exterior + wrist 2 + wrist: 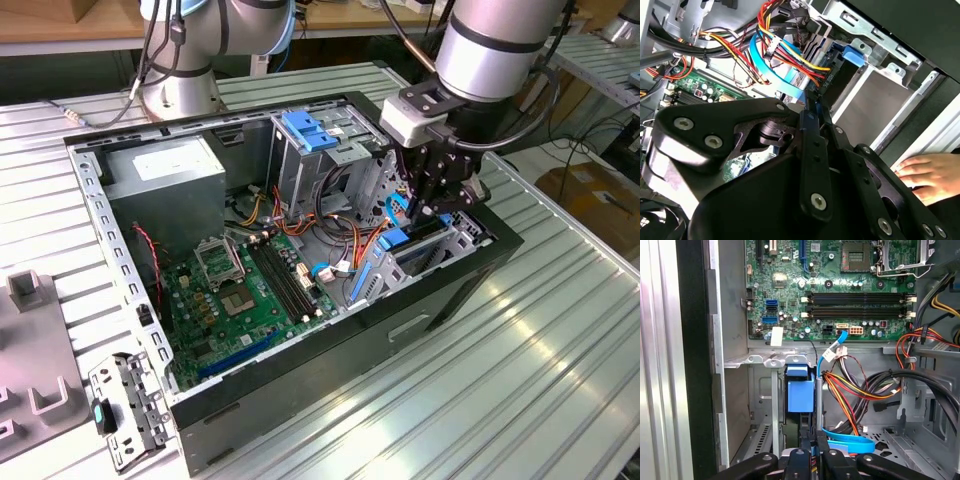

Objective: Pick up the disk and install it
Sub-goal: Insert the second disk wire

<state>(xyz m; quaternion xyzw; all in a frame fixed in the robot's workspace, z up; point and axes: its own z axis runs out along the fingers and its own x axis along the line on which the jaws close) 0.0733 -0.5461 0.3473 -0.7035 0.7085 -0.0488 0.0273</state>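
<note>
Black robot gripper (437,196) hangs above the blue-framed dark disk (400,243) seated in the grey metal bay (455,245) (jaws look clenched, gripping something).

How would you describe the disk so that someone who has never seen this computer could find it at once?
Start at the open computer case and go to its corner under the gripper, at the exterior view's right. The disk stands on edge in the metal bay there. Its blue carrier sits low in the bay, unlike the blue clip topping the tall cage.

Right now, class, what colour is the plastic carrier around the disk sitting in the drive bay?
Bright blue. The disk shows best in the first wrist view, just beyond the gripper.
</note>
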